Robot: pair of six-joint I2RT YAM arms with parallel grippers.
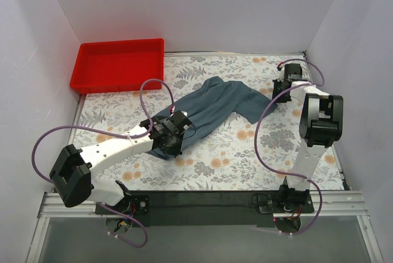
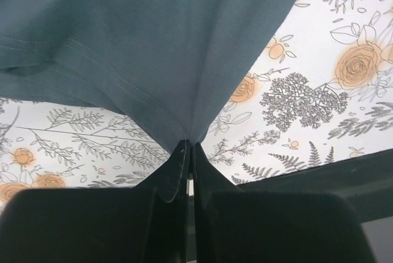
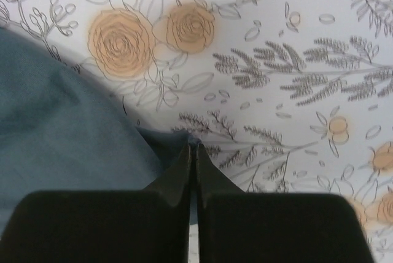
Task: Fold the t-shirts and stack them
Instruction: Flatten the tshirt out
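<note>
Position of t-shirt (image 1: 212,108): it lay rumpled across the middle of the flowered tabletop (image 1: 245,164), stretched between my two arms. My left end effector (image 2: 189,145) was closed tight on a hemmed corner at the shirt's near left end. My right end effector (image 3: 193,146) was also closed, its tips pinching the fabric edge at the far right end. A red tray (image 1: 116,64) sat at the far left corner, apart from the shirt.

A red plastic tray (image 1: 120,66) sits at the far left corner of the tabletop (image 1: 245,152), which is covered in a print of orange roses and grey ferns. White walls (image 1: 196,5) enclose three sides. A black rail (image 1: 202,199) runs along the near edge.
</note>
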